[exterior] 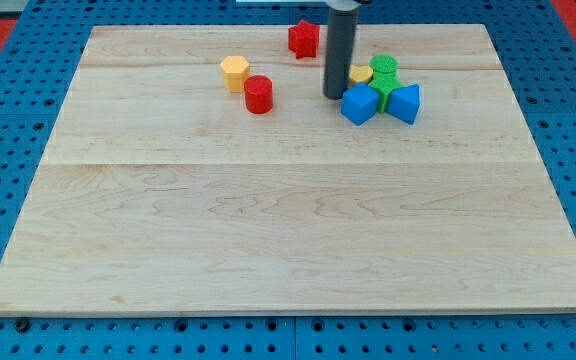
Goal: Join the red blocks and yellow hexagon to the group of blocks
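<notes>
A yellow hexagon (234,72) lies near the view's top, left of centre. A red cylinder (259,94) stands just below and right of it, close to touching. A red star-like block (303,39) lies further up and right, near the board's top edge. The group sits at the top right: a blue cube (360,104), a blue triangle block (405,102), a green block (383,70) with another green one below it, and a yellow block (361,75) partly hidden by the rod. My tip (335,95) rests just left of the blue cube, between the red cylinder and the group.
The wooden board (288,220) lies on a blue perforated table. The dark rod comes down from the view's top edge above the group.
</notes>
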Controlling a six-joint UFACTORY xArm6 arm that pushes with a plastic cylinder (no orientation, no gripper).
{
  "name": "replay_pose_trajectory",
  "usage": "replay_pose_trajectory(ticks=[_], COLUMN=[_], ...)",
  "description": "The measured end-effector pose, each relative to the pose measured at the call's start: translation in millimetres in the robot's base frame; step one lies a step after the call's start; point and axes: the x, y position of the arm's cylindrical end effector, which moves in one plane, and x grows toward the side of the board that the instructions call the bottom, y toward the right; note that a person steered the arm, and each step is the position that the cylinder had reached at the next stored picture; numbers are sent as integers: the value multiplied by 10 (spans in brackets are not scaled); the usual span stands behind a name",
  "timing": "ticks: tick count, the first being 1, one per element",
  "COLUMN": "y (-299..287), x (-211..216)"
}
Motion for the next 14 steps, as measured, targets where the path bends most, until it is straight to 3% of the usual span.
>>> replay_pose_trajectory(ticks=[2, 3, 4, 7, 9, 10, 11, 14], y=[-518, -1462, -1482, -102, -1079, -2121, -2342, -703], x=[570, 475, 165, 2, 220, -4, -423, -387])
